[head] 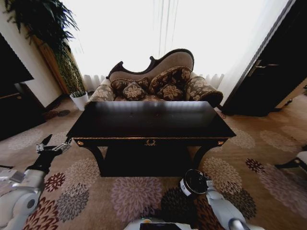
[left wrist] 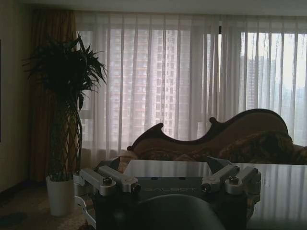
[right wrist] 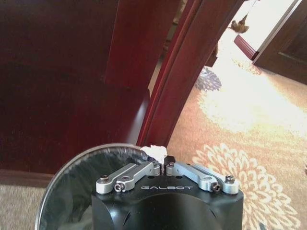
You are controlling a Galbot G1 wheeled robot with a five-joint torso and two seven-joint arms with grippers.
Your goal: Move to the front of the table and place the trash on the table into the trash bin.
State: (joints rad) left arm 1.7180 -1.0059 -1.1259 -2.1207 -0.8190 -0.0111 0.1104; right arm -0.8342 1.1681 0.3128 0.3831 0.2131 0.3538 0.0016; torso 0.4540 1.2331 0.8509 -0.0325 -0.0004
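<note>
With the right tool [right wrist: 164, 166] clenched on a white paper lump [right wrist: 154, 151] directly over the trash bin [right wrist: 72, 177] beside the counter [head: 151, 122], release should be delayed until the lump is centred inside the rim; the left tool [head: 52, 145] is held spread at the counter's corner.

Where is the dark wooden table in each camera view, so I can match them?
Head view: the table sits centre, before the sofa.
Left wrist view: its glossy top lies beyond the open left gripper, before that sofa.
Right wrist view: its curved leg rises beyond the right gripper, shut on a white paper lump.
Shared landmarks: sofa; floral carpet.
</note>
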